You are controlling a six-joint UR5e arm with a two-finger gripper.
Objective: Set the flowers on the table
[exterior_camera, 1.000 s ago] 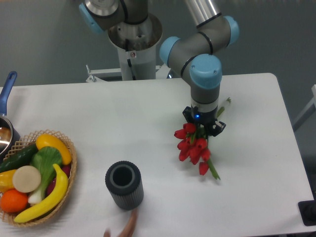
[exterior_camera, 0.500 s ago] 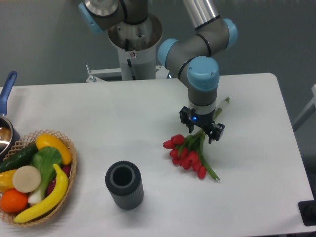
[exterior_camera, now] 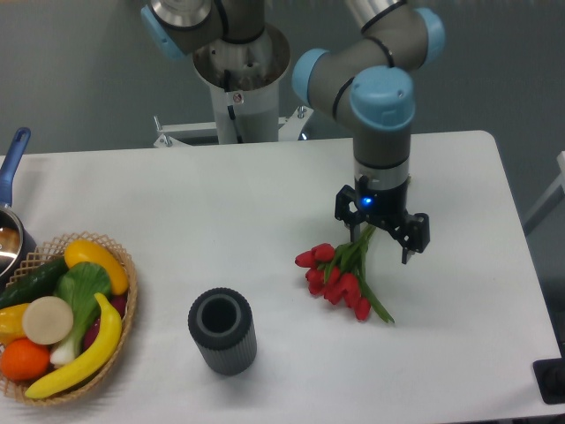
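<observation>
From the fixed camera, the flowers (exterior_camera: pixel 340 278) lay flat on the table (exterior_camera: pixel 221 212) right of centre — red heads fanned toward the vase (exterior_camera: pixel 222 331), stems running up under the arm — which suggested the placing itself was done. The gripper (exterior_camera: pixel 382 231) hung over the stem end with its fingers spread wide and nothing between them, apparently above the bunch rather than touching it. The basket (exterior_camera: pixel 62 318) of fruit sat well apart at the left edge, clear of any path the arm might need.
</observation>
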